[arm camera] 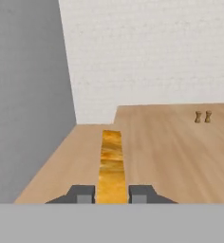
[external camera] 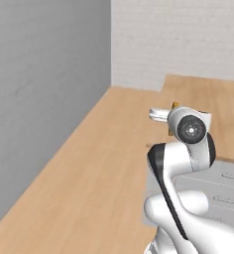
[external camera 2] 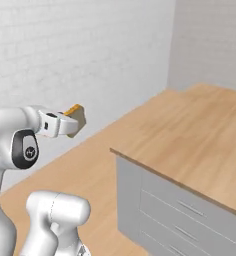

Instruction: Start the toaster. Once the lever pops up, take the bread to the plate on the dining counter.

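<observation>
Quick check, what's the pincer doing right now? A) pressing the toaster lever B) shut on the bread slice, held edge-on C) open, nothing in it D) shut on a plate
B: in the hand view the pincer is closed on the bread, whose golden crust edge sticks out between the fingertips; the right base view also shows the slice at the arm's end.

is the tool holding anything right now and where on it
Yes: the tool is shut on the bread, pinching its two flat faces at the near edge, seen edge-on.
</observation>
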